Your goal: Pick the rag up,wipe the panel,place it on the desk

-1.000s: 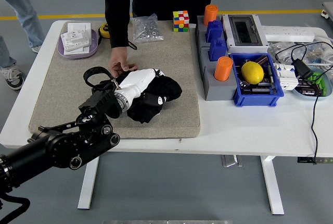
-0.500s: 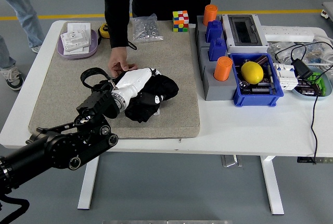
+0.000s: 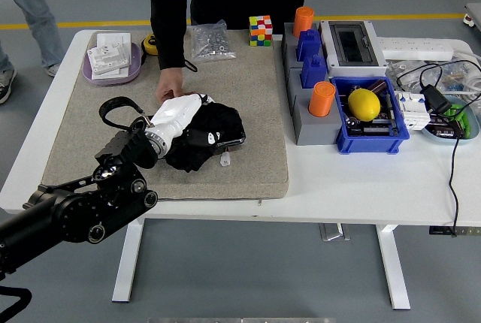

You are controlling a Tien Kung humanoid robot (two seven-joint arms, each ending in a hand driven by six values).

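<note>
Left robot hand (image 3: 179,112) presses the black rag (image 3: 207,137) on the mat (image 3: 248,105), fingers closed on it; a person's hand (image 3: 170,89) alongside.

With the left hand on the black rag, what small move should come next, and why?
Probably keep sweeping the black cloth rag across the panel beneath it: the robot's left hand presses on the bunched rag on the grey felt mat, while a person's hand steadies the far edge.
</note>
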